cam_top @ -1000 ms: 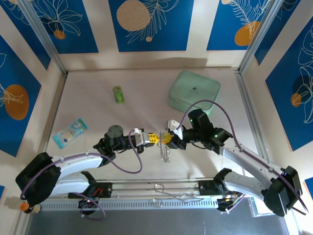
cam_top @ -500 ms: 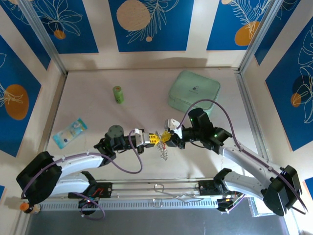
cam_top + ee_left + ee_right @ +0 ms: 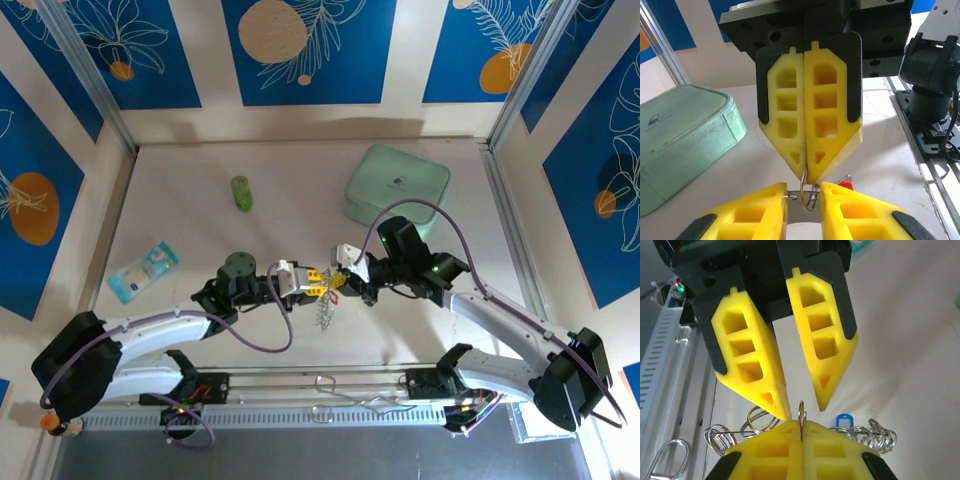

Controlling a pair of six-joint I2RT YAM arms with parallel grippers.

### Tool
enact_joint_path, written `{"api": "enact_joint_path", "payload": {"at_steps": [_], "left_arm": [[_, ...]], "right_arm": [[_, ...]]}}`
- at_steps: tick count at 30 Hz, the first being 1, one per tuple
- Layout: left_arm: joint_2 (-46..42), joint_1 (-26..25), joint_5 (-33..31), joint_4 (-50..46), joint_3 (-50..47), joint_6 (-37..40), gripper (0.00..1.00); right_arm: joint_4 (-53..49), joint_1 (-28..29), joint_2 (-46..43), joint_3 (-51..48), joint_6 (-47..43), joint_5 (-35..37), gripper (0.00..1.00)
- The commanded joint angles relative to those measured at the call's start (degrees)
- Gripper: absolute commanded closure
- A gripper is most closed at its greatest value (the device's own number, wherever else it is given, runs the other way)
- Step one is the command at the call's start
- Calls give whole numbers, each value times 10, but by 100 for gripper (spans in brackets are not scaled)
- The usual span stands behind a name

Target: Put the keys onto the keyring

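From above, the two arms meet tip to tip over the middle of the table (image 3: 180, 200), toward its near side. The left gripper (image 3: 315, 282) comes in from the left and the right gripper (image 3: 338, 281) from the right. The keyring (image 3: 325, 310) hangs as a spiky silvery cluster just below where they meet. A mint green case (image 3: 397, 185) lies farther back on the right, a small green cylinder (image 3: 240, 192) far left of it, and a blue packet (image 3: 143, 270) sits near the left wall. In the left wrist view, the left gripper (image 3: 804, 190) has its yellow fingers spread, one on each side of a thin wire loop of the keyring (image 3: 808, 197). Across from it the right gripper (image 3: 807, 172) has its fingers pressed together on the top of that loop. A red tag (image 3: 847, 184) peeks out just right of the loop, and the case (image 3: 680, 135) lies to the left. In the right wrist view, the right gripper (image 3: 801, 426) is clamped on the wire, whose edge stands up between its pads. The left gripper (image 3: 802, 407) is opposite with its tips apart, flanking the wire without clearly touching it. The keyring's small loops (image 3: 875, 434) fan out on both sides behind the fingers, and a blue tag (image 3: 843, 421) shows among them on the right.
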Motion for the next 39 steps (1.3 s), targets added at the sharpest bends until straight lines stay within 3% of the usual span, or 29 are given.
{"api": "enact_joint_path", "payload": {"at_steps": [1,8,15,16,20,22,29,39], "left_arm": [[-15,-7,0,-92,35,44,77],[-1,-16,11,-164,62,83,79],[0,-21,11,-145,60,86,100],[-2,-21,11,-138,57,85,100],[-11,-21,10,-85,33,66,100],[-14,-21,12,-54,20,54,100],[-4,-21,11,60,-14,-1,100],[8,-21,17,88,-19,-20,100]], "right_arm": [[-66,14,5,43,-50,30,100],[-86,44,17,70,-64,52,100],[-88,64,26,77,-66,53,100],[-82,63,23,73,-63,52,98],[-13,25,-19,20,-21,5,73],[22,2,-39,-7,6,-29,70],[42,-17,-43,-37,31,-64,70],[47,-18,-29,-38,32,-76,73]]}}
